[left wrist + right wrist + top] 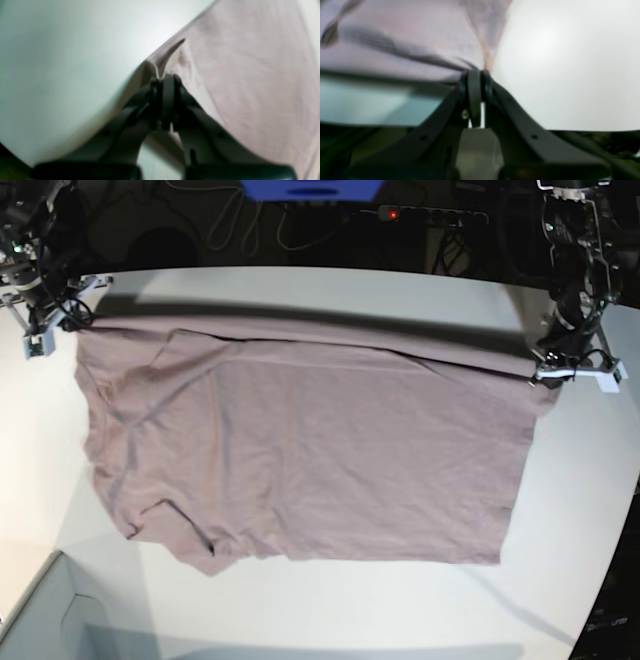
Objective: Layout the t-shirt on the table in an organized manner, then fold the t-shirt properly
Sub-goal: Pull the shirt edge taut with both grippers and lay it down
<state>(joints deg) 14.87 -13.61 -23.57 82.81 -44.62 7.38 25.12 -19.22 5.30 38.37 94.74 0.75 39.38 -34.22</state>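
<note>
Nearest, at the 7 o'clock corner of the base view: corner of a pale grey-green box (45, 605), apart from the garment. Next, bare white table (330, 610) along the near edge, curving away at 4 o'clock. At centre, covering most of the tabletop: t-shirt (300, 460), dusty mauve, spread nearly flat, long axis running 9 to 3 o'clock; straight edge at the 3 o'clock side, a rumpled, folded-over sleeve at about 7 o'clock, diagonal creases across the 9 o'clock half. Far edge of the cloth raised slightly and drawn taut between two pinched corners, with a shadow band on the table behind it. At 3 o'clock, far corner: left gripper (537, 370), jaws clamped together on the shirt's corner; in the left wrist view, left gripper (165, 77) closed on a small peak of fabric, t-shirt (250, 75) filling the 3 o'clock side, table (62, 62) the 9 o'clock side. At 10 o'clock, far corner: right gripper (72, 315), likewise closed tight on the cloth's corner; in the right wrist view, right gripper (476, 72) pinching a gathered ridge, t-shirt (395, 37) toward 10 o'clock, table (570, 62) toward 3 o'clock. Farthest, at 12 o'clock beyond the table: dark floor with cables (220, 220) and a blue object (310, 189), detail unclear.
</note>
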